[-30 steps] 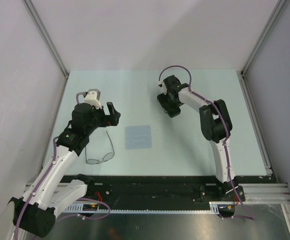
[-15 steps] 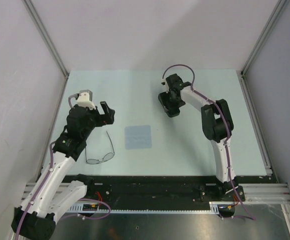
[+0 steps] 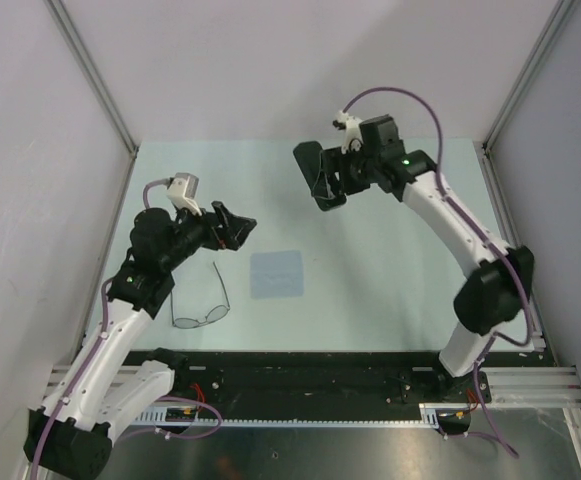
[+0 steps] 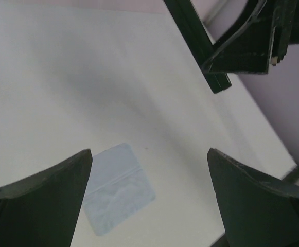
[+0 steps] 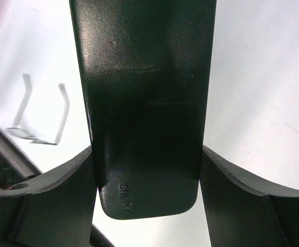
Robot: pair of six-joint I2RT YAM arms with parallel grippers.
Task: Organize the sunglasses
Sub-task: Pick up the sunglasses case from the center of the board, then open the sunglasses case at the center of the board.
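The sunglasses (image 3: 202,305), thin dark wire frame with clear lenses, lie on the table near the front left; they also show small in the right wrist view (image 5: 38,116). My right gripper (image 3: 332,182) is shut on the black oblong case (image 3: 317,175) and holds it lifted above the back middle of the table; the case fills the right wrist view (image 5: 146,108), and its end shows in the left wrist view (image 4: 198,43). My left gripper (image 3: 232,228) is open and empty, raised above the table behind the sunglasses.
A pale blue square cloth (image 3: 276,273) lies flat at the table's middle; it also shows in the left wrist view (image 4: 117,188). Grey walls and metal rails close in the pale green table (image 3: 400,290) on three sides.
My right arm lifted the case off the table and swung it up and leftward. My left gripper turned and shifted slightly right, still open.
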